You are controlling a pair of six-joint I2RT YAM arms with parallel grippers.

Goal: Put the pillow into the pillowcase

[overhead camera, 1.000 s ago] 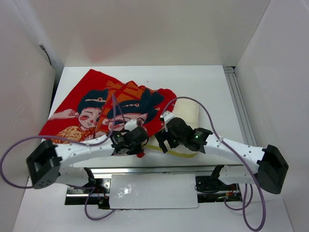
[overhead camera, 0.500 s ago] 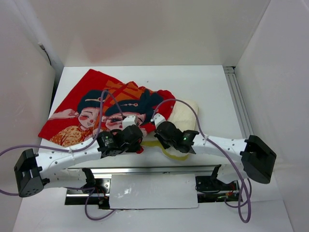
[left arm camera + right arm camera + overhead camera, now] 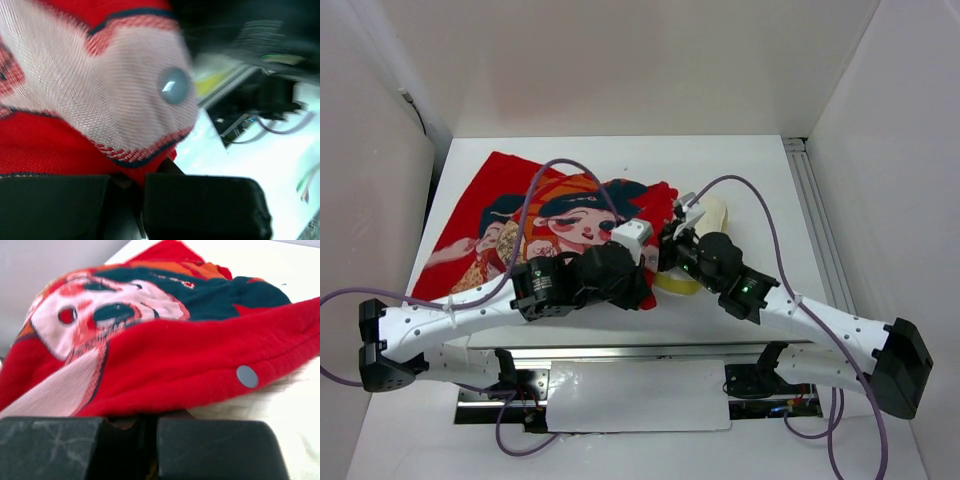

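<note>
At table centre, top view: the two grippers meet side by side over the open end of the pillowcase point(image 3: 570, 215).
- The pillowcase spreads from that point out toward 9 and 10 o'clock on the white table point(image 3: 750, 165), printed faces upward, cloth bunched and lifted near the grippers.
- The pillow point(image 3: 712, 215) lies at about 1 o'clock from the grippers. Only its far cream corner and a strip of yellow edge at 6 o'clock show. The rest is hidden under the red cloth and the right wrist.
- A metal rail point(image 3: 812, 210) runs along the table's 3 o'clock edge. White walls close in three sides.
- A purple cable point(image 3: 535, 190) loops over the printed faces and blocks part of them.

Left gripper point(image 3: 645, 268): arm reaches from the 8 o'clock corner, low and long. In the wrist view the left gripper point(image 3: 142, 182) is clenched on a fold of the pillowcase, and a grey snap point(image 3: 173, 86) sits on the cloth just above.

Right gripper point(image 3: 672, 245): arm reaches from the 4 o'clock corner and points toward 11 o'clock. Its wrist view shows the right gripper point(image 3: 147, 425) pinching the red hem. A second snap point(image 3: 246, 376) lies along that hem, with the cream pillow point(image 3: 300, 415) directly beneath it.
</note>
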